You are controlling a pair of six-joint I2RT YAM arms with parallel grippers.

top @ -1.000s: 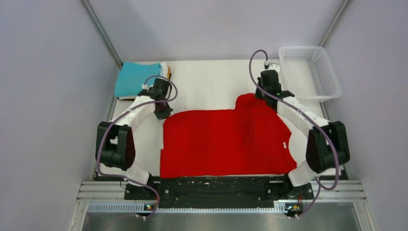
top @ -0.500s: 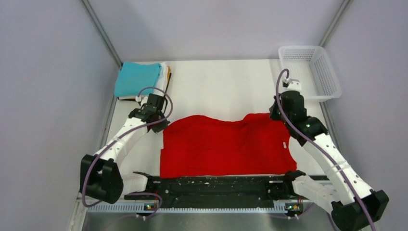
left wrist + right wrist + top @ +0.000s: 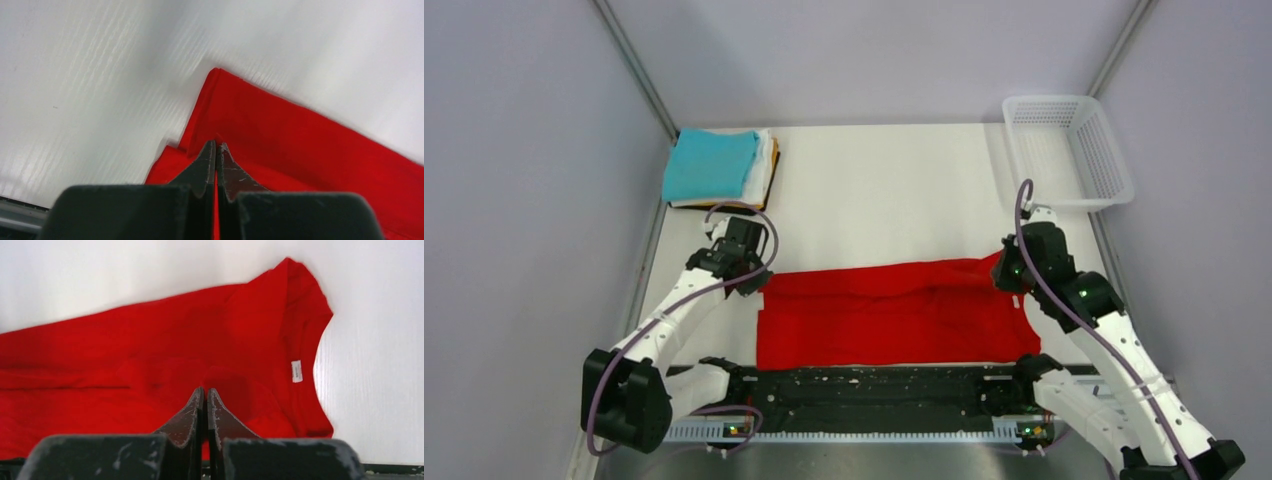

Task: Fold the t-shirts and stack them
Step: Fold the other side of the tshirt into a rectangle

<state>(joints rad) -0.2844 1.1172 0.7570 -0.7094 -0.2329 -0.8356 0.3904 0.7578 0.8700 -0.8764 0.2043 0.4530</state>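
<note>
White tabletop [image 3: 884,190] between pale walls [image 3: 524,200] bore the red t-shirt [image 3: 884,320]; left gripper [image 3: 759,284] and right gripper [image 3: 1004,275] pinched its edge.

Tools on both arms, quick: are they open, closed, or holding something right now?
Left tool: closed, pinching the red t-shirt at its edge.
Right tool: closed, pinching the same red t-shirt.

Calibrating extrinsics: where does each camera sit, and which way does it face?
Top external: above and behind the arms, looking down at white table; both arms show.
Left wrist: behind left gripper, facing red cloth t-shirt corner; shut jaws show.
Right wrist: behind right gripper, facing its collar; shut jaws show.
Shared: all three see the t-shirt.
</note>
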